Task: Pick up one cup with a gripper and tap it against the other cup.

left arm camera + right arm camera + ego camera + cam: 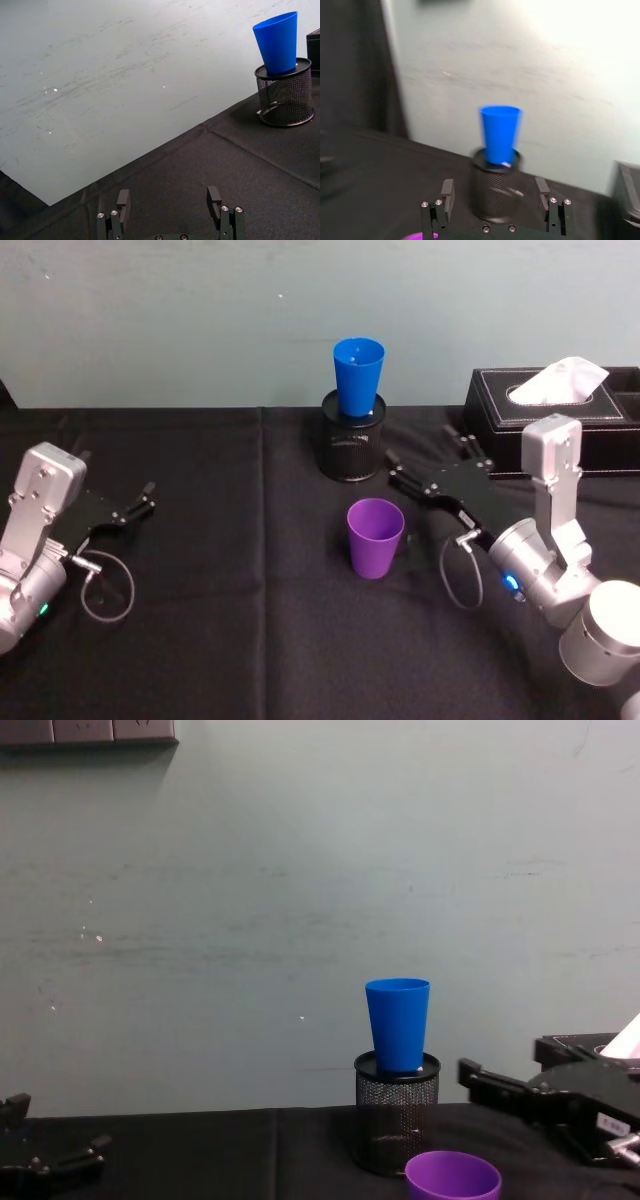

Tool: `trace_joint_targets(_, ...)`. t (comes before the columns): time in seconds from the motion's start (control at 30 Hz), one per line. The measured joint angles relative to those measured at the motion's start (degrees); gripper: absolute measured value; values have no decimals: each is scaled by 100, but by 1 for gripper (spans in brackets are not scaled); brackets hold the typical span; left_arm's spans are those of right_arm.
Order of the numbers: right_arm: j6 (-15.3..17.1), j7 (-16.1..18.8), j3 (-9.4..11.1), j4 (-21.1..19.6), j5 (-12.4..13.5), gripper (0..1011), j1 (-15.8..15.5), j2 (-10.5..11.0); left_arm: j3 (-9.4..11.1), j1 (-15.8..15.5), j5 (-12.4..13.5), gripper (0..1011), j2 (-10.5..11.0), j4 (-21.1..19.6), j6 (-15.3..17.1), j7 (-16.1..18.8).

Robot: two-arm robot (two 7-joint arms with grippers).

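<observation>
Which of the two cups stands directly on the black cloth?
The purple cup stands upright on the cloth, near the right pincer. The blue cup sits higher, on top of the upturned black mesh holder.

The purple cup [376, 537] is a plain plastic tumbler, smooth and tapered, wider at the top. It stands upright with the mouth open upward, a little below and right of the centre of the head view, on the black surface [230, 640]. In the chest view its rim shows at the bottom edge, right of the middle. The blue cup [358, 376] is bright blue, of the same tapered shape, also upright and mouth up. It sits with its base on top of an upturned black mesh pen holder [353, 446], in the upper middle of the head view, near the wall. The two cups are apart, the purple one nearer to the lower edge.
</observation>
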Motion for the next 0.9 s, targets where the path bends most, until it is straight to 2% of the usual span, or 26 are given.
trace_joint_targets(0.03,257,-235,55,-83,-107,1003,-12,-27,0,0,0,1000,0,0,0,0)
trace_joint_targets(0.13,669,-601,151,-163,-275,1003,-12,-88,0,0,0,1000,0,0,0,0)
trace_joint_targets(0.2,891,-794,221,-182,-361,1003,3,-142,0,0,0,1000,0,0,0,0)
trace_joint_targets(0.33,1109,-996,303,-173,-475,1003,33,-222,0,0,0,1000,0,0,0,0)
trace_joint_targets(0.53,1185,-1040,371,-128,-546,1003,49,-296,0,0,0,1000,0,0,0,0)
trace_joint_targets(0.9,1186,-1039,360,-130,-546,1003,50,-287,0,0,0,1000,0,0,0,0)
